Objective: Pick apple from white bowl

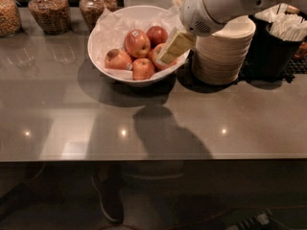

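Upper centre: we are seeing the gripper (175,46) covering most of the apple (153,55) and the right rim of the white bowl (101,63). Top right: the arm (225,4) is running off the frame edge. Upper left: the jars (48,11) are losing their tops to the frame, the leftmost also its side.

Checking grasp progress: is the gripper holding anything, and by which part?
It is holding nothing. The gripper is low over the apple at the right side of the bowl, hiding much of it. The apple lies in the bowl, not lifted.
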Robot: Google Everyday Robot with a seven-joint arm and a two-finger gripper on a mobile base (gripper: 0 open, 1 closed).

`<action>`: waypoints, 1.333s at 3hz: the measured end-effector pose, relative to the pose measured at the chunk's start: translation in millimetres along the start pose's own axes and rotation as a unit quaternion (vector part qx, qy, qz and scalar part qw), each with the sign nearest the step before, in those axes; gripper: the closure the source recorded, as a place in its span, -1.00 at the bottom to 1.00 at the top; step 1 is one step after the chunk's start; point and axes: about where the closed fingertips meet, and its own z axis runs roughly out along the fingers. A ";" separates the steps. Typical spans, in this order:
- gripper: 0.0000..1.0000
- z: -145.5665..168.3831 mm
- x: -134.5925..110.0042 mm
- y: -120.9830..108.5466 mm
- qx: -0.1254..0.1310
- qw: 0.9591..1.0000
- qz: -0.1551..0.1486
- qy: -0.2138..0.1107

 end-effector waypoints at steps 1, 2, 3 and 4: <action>-0.53 15.0 0.6 -4.9 0.005 1.000 0.007 -0.002; -0.48 29.8 8.1 -6.0 0.002 1.000 0.015 0.006; -0.48 42.9 21.7 -5.6 0.000 0.999 0.026 0.021; -0.52 55.4 37.6 -4.4 -0.004 0.999 0.038 0.038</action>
